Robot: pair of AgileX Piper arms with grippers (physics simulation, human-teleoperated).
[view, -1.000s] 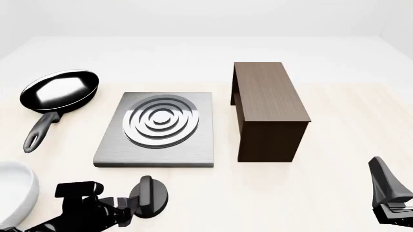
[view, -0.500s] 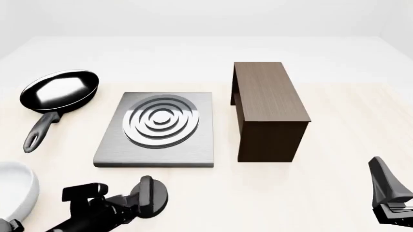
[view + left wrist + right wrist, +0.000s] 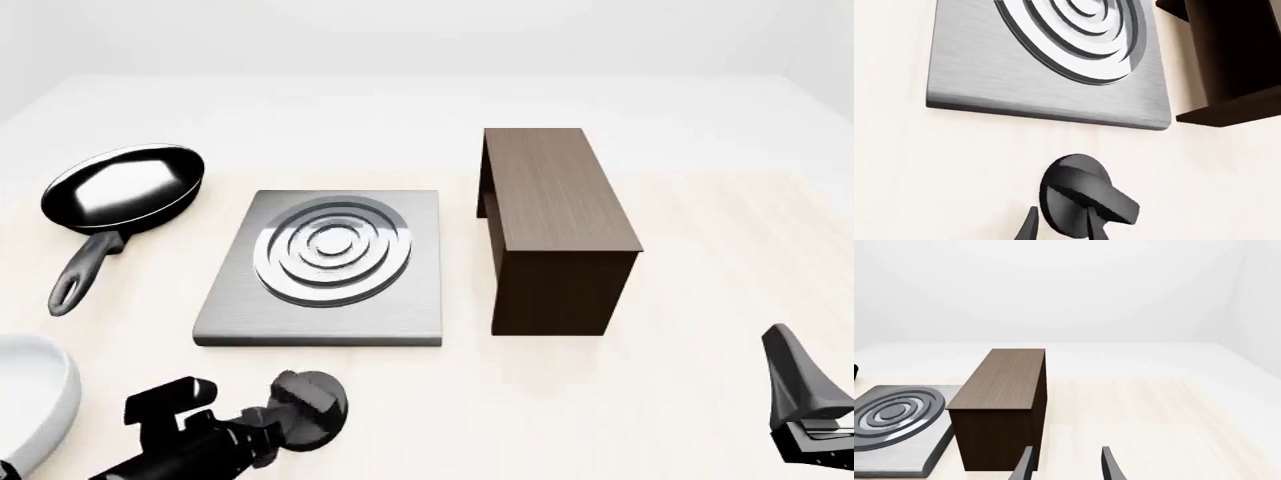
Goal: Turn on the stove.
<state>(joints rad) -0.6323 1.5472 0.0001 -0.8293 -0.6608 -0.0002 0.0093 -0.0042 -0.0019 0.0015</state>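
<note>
Left end effector (image 3: 287, 425) pushing black knob (image 3: 310, 405), near stove (image 3: 324, 268); right end effector (image 3: 1066, 462) apart

In the left wrist view, the left hand (image 3: 1062, 227) is cut off by the frame edge; only two fingertips (image 3: 1029, 227) show, so contact with the knob (image 3: 1084, 195) cannot be confirmed. The cabinet (image 3: 1227, 55) and stove (image 3: 1047, 65) are cropped. In the front view, the right hand (image 3: 807, 410) is partly out of frame.

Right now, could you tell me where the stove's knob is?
In the front view, the knob sits near the table's front edge, just in front of the stove, at the left gripper.
</note>
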